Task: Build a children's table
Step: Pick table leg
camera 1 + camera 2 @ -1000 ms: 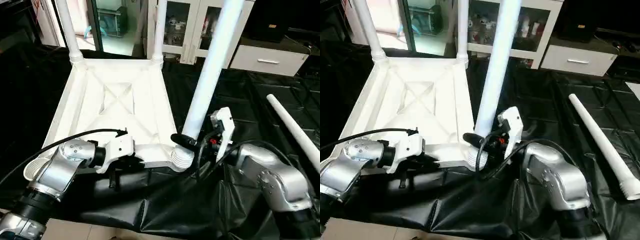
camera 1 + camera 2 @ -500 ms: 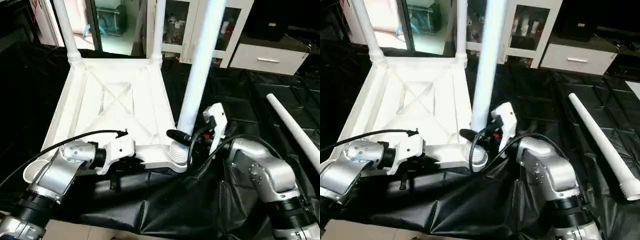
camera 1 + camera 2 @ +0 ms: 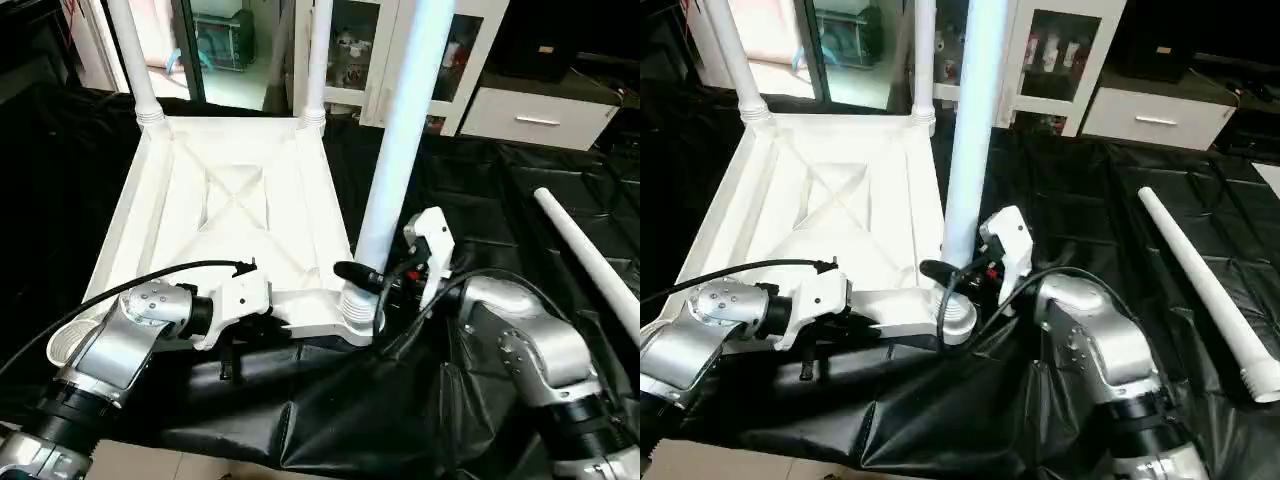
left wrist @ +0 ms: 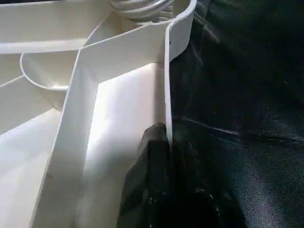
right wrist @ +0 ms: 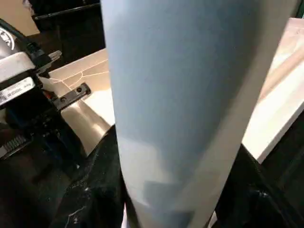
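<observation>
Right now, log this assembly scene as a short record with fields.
table top: upside down on the black sheet
far legs: two standing in the far sockets
near-right leg: upright in its socket, right tool shut on it
left tool: shut on the top's near rim
spare leg: lying on the sheet at right

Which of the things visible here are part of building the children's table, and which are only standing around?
Part of the job:
- table top, upside down
- two fitted legs at its far corners
- leg held at the near corner socket by the right gripper
- loose leg on the black sheet
- left gripper, clamped on the top's near rim

Only standing around:
- white glass-door cabinets
- white drawer unit
</observation>
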